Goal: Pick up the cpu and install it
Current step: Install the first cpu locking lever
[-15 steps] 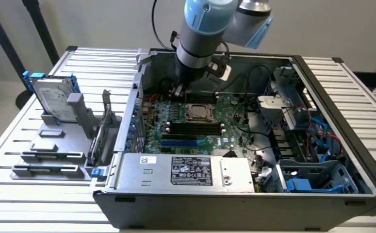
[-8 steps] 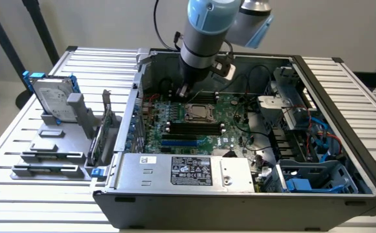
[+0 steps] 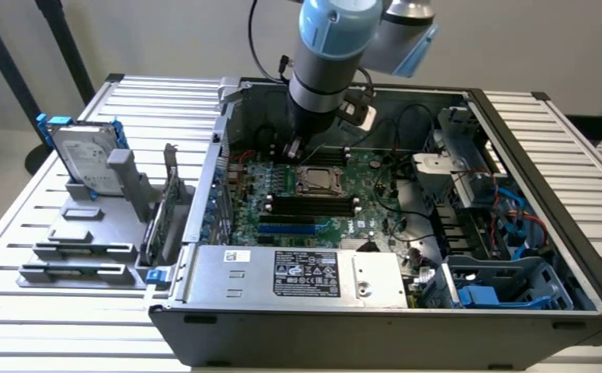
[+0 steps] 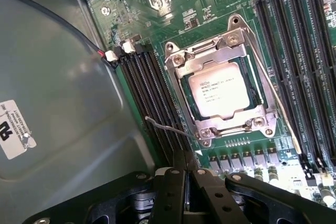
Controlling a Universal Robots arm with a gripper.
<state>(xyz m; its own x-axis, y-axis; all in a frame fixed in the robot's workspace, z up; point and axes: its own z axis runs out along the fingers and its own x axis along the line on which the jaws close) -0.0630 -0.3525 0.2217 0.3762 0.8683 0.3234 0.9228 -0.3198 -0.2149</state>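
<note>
Open computer case (image 3: 384, 330) on a slatted bench (image 3: 52, 330). Against the case's near wall: a grey power supply (image 3: 228, 273) with a black label. In the case's near corner on the exterior view's right: a blue drive cage (image 3: 492, 294). Outside the case, on the exterior view's left: a grey rack (image 3: 78, 260) on the bench, with a silver hard drive (image 3: 81, 159) in blue brackets standing upright at its far end.

Farther in, flat on the case's floor: the green motherboard (image 3: 332, 225), crossed by black memory slots (image 3: 311, 203). Around the middle of the case, just past those slots: the cpu (image 3: 319, 179), a small silver square. Lies flat in its socket with the printed top up, a metal frame (image 4: 181, 59) around its edges and rows of slots on both sides.

Beyond the cpu, toward the case's far wall: the hand (image 4: 185, 156), closed and gripping nothing. Hangs over the board beside the socket, clear of the cpu, fingertips pressed together. Above it: the grey and pale blue arm (image 3: 327, 47), rising out of the case's open side.
</note>
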